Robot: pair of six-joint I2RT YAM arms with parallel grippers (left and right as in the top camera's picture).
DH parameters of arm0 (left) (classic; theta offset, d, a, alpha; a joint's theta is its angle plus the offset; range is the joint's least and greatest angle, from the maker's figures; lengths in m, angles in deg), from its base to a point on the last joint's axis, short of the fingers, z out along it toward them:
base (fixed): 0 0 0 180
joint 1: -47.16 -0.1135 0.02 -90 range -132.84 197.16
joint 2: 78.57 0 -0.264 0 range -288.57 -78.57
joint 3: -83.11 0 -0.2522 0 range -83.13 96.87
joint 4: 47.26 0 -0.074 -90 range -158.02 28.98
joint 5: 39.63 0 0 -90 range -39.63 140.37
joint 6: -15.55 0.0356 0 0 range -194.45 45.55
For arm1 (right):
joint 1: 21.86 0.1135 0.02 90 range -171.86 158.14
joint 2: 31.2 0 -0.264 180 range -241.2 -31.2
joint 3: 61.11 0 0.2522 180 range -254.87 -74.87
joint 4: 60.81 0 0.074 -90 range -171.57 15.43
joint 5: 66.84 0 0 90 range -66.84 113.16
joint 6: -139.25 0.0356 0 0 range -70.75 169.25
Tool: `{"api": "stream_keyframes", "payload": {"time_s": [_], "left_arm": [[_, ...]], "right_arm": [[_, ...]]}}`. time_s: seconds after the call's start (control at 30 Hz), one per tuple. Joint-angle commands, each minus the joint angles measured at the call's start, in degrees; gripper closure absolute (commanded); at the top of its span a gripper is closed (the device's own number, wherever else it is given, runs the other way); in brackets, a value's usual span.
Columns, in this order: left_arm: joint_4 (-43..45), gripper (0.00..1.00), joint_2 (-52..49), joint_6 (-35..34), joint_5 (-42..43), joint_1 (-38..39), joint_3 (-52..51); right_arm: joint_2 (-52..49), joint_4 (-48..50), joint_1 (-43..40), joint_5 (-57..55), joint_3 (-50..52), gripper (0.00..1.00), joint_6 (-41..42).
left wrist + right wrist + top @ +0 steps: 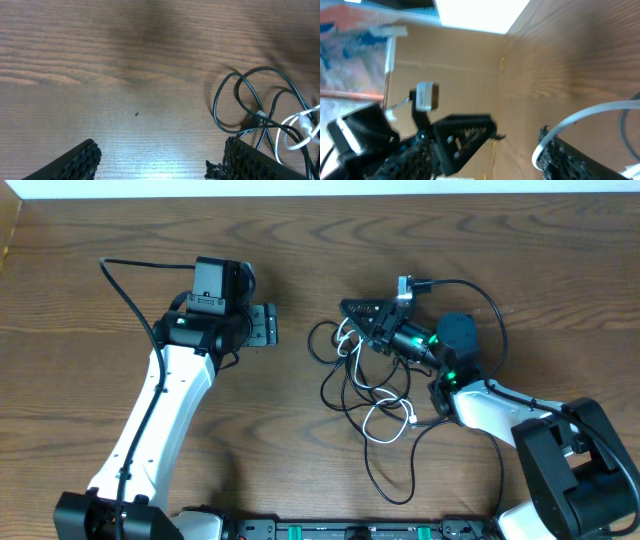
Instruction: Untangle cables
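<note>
A tangle of thin black and white cables [375,385] lies on the wooden table, right of centre. My right gripper [352,325] is at the tangle's upper left edge, turned on its side and open. In the right wrist view [492,155] a white cable [580,117] loops over its right finger, not pinched. My left gripper [266,328] is open and empty, left of the tangle and apart from it. In the left wrist view [160,162] the black loops [235,100] and a white cable [300,127] lie just beyond its right finger.
The table's far edge runs along the top of the overhead view. A thicker black arm cable [130,290] arcs beside the left arm. Another thick black arm cable [490,310] curves behind the right wrist. Bare wood [125,75] lies in front of the left gripper.
</note>
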Motion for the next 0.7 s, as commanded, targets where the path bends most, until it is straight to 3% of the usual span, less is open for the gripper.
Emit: {"api": "stream_keyframes", "payload": {"time_s": [0.0, 0.4, 0.67], "left_arm": [[-0.61, 0.2, -0.33, -0.46, 0.57, -0.17, 0.66], [-4.85, 0.2, -1.18, -0.44, 8.9, -0.13, 0.31], [-5.05, 0.2, -3.34, -0.02, 10.58, -0.11, 0.31]], "right_arm": [[0.13, -1.4, -0.76, -3.23, -0.24, 0.32, -4.81], [0.13, -5.62, -1.84, -5.75, -0.24, 0.31, -7.48], [0.13, -1.53, -1.84, -4.44, -0.26, 0.43, -5.81]]}}
